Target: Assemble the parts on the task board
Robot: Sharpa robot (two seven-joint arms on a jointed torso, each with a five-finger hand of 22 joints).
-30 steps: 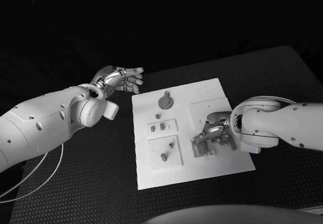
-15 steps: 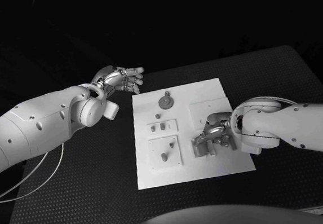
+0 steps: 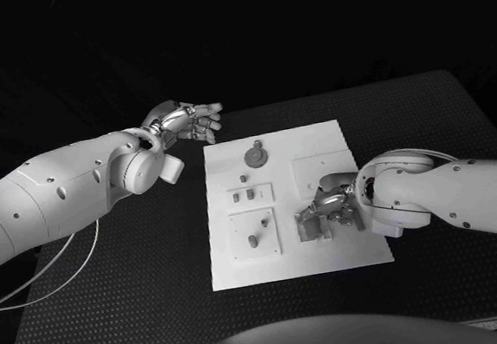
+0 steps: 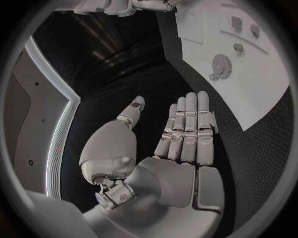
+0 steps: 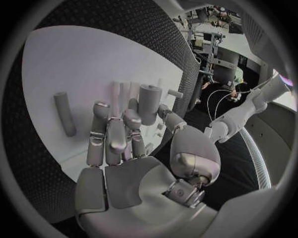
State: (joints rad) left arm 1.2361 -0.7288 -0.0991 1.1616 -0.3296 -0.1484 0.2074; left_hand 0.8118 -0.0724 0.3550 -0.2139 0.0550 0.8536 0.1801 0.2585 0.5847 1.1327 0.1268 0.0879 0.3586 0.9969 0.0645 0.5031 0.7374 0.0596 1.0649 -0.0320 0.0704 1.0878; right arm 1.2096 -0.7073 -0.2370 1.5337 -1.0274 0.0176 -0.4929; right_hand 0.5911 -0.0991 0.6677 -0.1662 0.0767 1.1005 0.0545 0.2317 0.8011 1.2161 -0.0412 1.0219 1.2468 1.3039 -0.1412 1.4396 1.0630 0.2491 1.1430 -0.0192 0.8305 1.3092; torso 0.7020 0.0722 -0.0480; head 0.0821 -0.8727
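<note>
Right robot hand (image 3: 330, 205) reaching over white task board (image 3: 326, 138), fingers (image 5: 111, 131) touching cylindrical part (image 5: 149, 103) lying on its side (grasp unclear). Left robot hand (image 3: 187, 122) hovering released, fingers straight, beyond board's far corner over tabletop (image 3: 137, 267).

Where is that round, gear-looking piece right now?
In the head view the round gear piece lies at the far end of the white task board, nearest the robot's left hand, which hovers just off that corner.

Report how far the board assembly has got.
Done: a gear and small pegs already sit on the task board. In hand: the right hand works at the board's near right, fingers at a cylinder lying on its side; grip unclear. Left: a rod lies loose; the left hand hovers open off the board.
</note>
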